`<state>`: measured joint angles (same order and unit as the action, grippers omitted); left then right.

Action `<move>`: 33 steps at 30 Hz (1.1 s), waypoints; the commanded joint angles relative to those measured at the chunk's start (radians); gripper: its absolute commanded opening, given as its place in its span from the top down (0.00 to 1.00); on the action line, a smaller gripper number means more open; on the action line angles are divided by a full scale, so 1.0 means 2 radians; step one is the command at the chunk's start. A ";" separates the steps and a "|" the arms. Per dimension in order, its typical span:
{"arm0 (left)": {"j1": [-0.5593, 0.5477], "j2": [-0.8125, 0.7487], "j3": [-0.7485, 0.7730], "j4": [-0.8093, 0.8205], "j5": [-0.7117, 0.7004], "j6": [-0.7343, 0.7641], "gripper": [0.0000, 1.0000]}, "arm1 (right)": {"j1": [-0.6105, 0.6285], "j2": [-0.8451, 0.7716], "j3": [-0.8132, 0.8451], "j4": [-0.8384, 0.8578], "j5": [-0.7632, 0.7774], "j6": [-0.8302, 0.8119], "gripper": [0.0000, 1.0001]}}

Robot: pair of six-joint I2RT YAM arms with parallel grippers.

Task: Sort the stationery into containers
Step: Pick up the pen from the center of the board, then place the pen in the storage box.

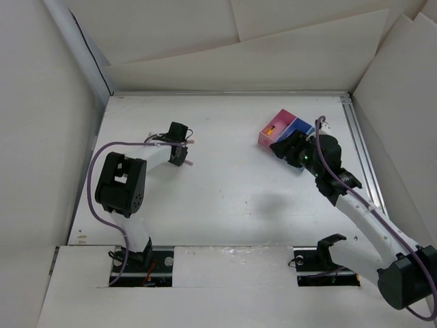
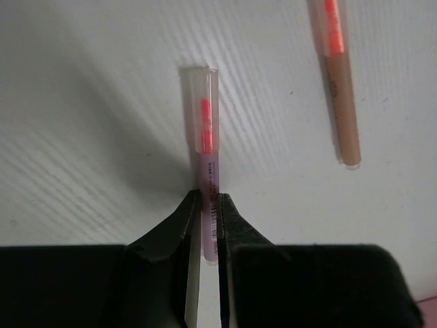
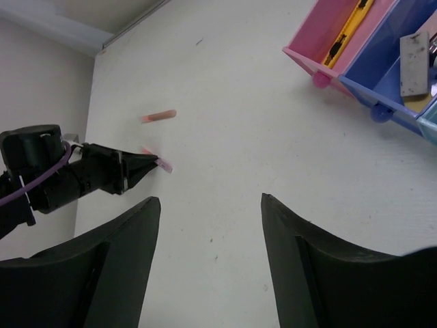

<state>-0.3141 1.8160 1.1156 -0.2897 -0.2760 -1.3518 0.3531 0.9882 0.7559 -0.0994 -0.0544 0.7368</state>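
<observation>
My left gripper [image 2: 210, 199] is shut on the lower end of a pink pen [image 2: 208, 147] with a clear cap. In the top view this gripper [image 1: 179, 159] is at the left of the table. An orange-tan pencil [image 2: 343, 109] lies on the table just beside the pink pen. The joined containers stand at the far right: pink [image 1: 274, 127] and purple-blue [image 1: 299, 126]. My right gripper [image 3: 210, 199] is open and empty, close in front of them [image 1: 281, 147]. The pink box [image 3: 321, 31] holds a yellow-black piece [image 3: 348, 31]. The purple-blue box [image 3: 379, 48] holds a grey flat piece [image 3: 414, 63].
Only a corner of the light blue box [image 3: 430, 119] shows in the right wrist view; the right arm hides it from above. White board walls close in the table on the left, far and right sides. A metal rail [image 1: 362, 150] runs along the right edge.
</observation>
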 commanded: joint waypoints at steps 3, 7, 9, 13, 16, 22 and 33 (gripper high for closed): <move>-0.012 -0.052 -0.058 -0.032 -0.010 0.002 1.00 | -0.002 0.011 0.009 0.016 -0.020 -0.007 0.30; -0.046 -0.086 -0.073 -0.022 -0.020 0.031 1.00 | -0.002 0.030 0.014 0.016 -0.051 -0.016 0.25; -0.071 -0.107 -0.085 -0.009 -0.020 0.053 1.00 | 0.002 0.042 0.019 0.021 -0.059 -0.016 0.22; -0.114 -0.148 -0.106 0.032 -0.020 0.090 1.00 | 0.012 0.063 0.019 0.027 -0.083 -0.021 0.21; -0.142 -0.170 -0.120 0.093 0.014 0.145 1.00 | 0.021 0.078 0.019 0.037 -0.095 -0.021 0.21; -0.202 -0.175 -0.132 0.207 0.066 0.252 1.00 | 0.032 0.106 0.029 0.056 -0.122 -0.016 0.19; -0.262 -0.163 -0.138 0.310 0.146 0.338 1.00 | 0.055 0.126 0.029 0.067 -0.109 -0.002 0.57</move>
<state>-0.8322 1.5166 0.8532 0.2062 -0.0689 -0.7460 0.4534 1.2400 0.7769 -0.0349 -0.2848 0.7311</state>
